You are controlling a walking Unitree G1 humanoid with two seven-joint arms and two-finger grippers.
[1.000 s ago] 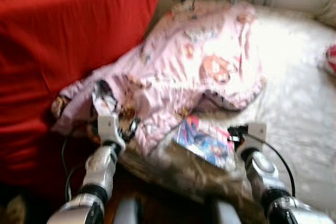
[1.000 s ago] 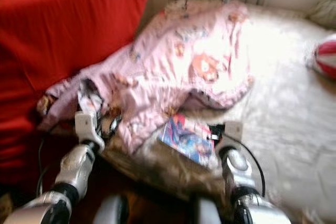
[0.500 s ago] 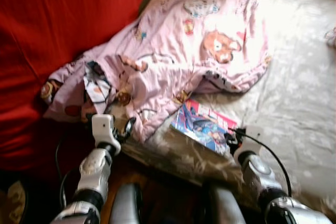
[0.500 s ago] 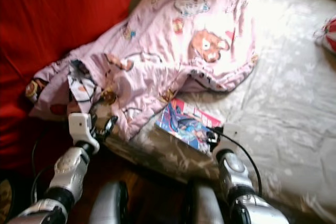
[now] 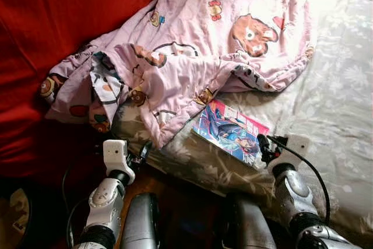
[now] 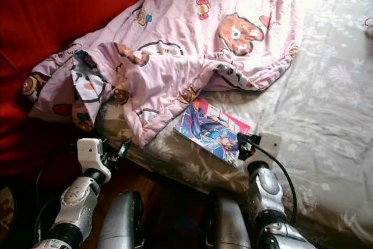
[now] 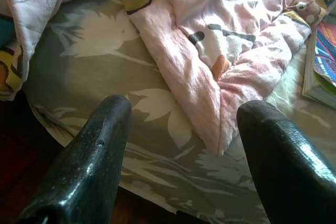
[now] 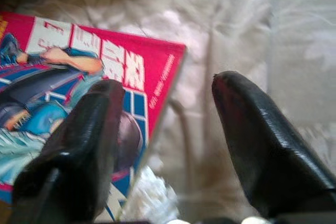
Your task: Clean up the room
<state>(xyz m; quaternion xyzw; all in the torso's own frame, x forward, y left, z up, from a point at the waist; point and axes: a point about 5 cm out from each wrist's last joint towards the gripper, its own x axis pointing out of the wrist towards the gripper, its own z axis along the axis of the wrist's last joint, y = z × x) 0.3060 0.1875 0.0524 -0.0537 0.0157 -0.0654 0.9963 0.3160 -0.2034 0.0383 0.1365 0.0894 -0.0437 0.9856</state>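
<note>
A pink cartoon-print blanket (image 5: 204, 45) lies crumpled across the bed, its lower edge hanging toward the near side. A colourful comic book (image 5: 230, 129) lies flat on the grey floral sheet (image 5: 338, 103), just below the blanket's edge. My right gripper (image 5: 262, 144) is open at the book's near right corner; in the right wrist view one finger (image 8: 89, 124) lies over the cover (image 8: 68, 51) and the other over bare sheet. My left gripper (image 5: 143, 151) is open at the bed's near edge, facing a fold of blanket (image 7: 210, 66) without touching it.
A large red cloth-covered cushion (image 5: 46, 21) rises at the left, against the blanket. Dark wooden floor (image 5: 186, 202) lies below the bed's edge, with a cable (image 5: 70, 202) and a patterned item (image 5: 17, 208) at the lower left.
The camera has tilted down and sharpened. My left gripper has drawn back from the blanket's folds to the bed's edge. My right gripper stays by the book's corner.
</note>
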